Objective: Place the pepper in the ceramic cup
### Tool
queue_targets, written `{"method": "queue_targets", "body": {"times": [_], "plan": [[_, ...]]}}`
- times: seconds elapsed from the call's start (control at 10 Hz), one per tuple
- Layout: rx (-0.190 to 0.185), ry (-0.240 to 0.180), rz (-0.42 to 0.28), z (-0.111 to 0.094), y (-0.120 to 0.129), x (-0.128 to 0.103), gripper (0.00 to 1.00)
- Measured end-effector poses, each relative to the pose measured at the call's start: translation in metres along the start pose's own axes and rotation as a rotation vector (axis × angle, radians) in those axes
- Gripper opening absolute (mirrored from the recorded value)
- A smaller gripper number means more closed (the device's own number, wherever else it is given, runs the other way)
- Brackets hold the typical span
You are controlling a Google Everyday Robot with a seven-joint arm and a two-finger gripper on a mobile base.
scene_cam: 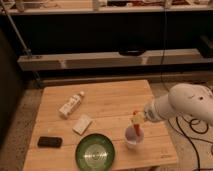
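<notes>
Pincer hangs over the desk's four o'clock corner, pinching the pepper by its pale top; the red end hangs above the ceramic cup. Green bowl sits at the cup's eight o'clock, a bottle farther out at ten.

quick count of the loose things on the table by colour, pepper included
white: 3 (bottle, small flat block, ceramic cup)
green: 1 (bowl)
black: 1 (flat device)
red-orange: 1 (pepper, above the cup's mouth, just below the gripper reaching in from the right)
total: 6
</notes>
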State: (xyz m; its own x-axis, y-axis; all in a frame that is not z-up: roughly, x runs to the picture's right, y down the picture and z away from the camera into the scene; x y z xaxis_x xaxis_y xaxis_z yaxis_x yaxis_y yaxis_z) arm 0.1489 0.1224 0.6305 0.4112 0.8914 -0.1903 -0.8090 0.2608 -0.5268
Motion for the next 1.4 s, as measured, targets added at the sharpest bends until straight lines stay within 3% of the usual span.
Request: {"method": "queue_targets", "body": {"times": [0.9, 1.4], "plan": [[-0.04, -0.019, -0.039, 0.014, -0.009, 0.002, 0.0], [-0.064, -0.001, -0.074, 0.03, -0.007, 0.007, 0.0]]}}
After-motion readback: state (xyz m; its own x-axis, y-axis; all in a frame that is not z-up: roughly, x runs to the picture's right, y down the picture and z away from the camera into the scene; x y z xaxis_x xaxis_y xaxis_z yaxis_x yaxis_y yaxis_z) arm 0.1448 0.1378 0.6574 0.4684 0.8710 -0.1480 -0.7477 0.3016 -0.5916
